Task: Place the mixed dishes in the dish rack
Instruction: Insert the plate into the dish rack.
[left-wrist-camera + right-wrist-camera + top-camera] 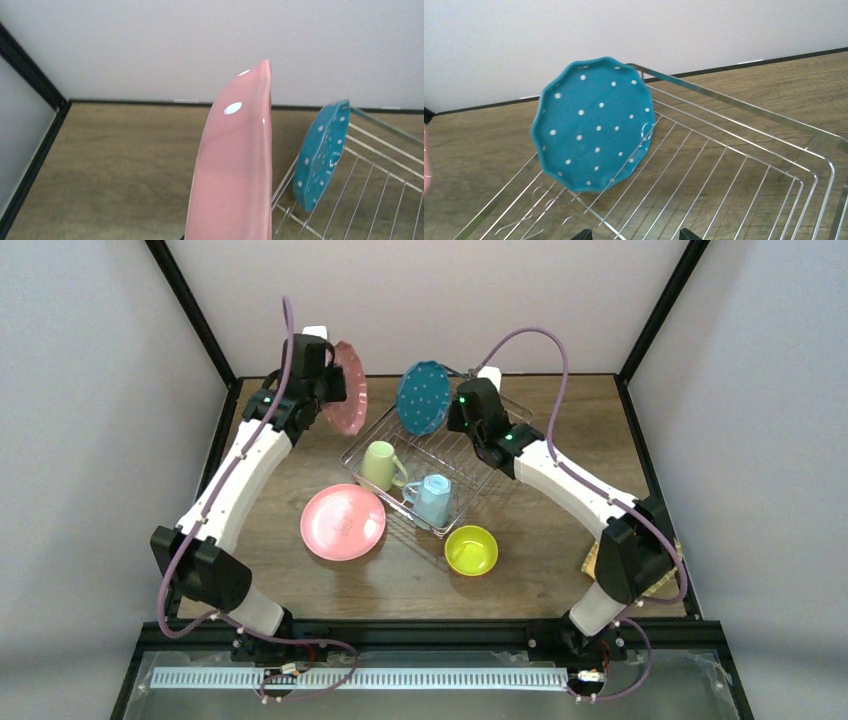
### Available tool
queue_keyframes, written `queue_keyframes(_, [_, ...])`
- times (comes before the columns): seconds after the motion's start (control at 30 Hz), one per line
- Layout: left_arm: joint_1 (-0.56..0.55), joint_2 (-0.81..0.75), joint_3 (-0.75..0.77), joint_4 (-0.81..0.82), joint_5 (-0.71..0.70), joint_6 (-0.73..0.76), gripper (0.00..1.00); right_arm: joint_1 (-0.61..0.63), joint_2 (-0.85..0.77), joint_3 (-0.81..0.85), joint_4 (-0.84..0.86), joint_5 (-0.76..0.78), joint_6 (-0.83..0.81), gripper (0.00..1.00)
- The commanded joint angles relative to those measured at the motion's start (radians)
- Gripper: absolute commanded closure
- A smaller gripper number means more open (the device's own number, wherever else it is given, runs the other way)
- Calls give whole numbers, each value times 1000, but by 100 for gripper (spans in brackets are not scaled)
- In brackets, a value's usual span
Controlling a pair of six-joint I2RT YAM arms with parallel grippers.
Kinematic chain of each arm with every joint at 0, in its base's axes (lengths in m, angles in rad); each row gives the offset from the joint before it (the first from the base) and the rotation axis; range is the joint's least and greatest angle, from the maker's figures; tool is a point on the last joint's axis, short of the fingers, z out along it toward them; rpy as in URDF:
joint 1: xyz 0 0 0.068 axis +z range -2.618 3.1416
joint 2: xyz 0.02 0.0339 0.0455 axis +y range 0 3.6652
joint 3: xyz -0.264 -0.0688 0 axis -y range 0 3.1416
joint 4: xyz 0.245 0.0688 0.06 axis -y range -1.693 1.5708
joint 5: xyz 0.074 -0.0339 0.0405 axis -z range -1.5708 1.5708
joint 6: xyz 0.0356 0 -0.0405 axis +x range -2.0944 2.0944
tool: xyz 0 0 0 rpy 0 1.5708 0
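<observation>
Plainly, the dish rack [462, 458] sits far of centre, with the blue dotted plate [424, 397] stood on edge at its far-left corner, which I judge saves room, and two mugs [380, 465] inside. The left gripper [328, 390] pinches a pink dotted plate [345, 390], held on edge just left of the rack, likely to slot in alongside. The right gripper [636, 234] hovers over the rack with its fingers spread and empty. No brand, label or writing is readable.
</observation>
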State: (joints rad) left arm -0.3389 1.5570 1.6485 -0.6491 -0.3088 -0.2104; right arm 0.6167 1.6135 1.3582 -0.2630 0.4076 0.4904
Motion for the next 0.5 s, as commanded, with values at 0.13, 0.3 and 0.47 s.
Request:
queue_keyframes(0.13, [-24,-32,-9,437,117,133,97,-84,73,10,79,4,49,1])
queue_keyframes(0.3, [-47,-9,-78,588,238,160,97,-131,98,-1,132,16,56,1])
queue_keyframes(0.47, [-95,55,-84,688,278,233,97,-185,103,-34,202,1,49,1])
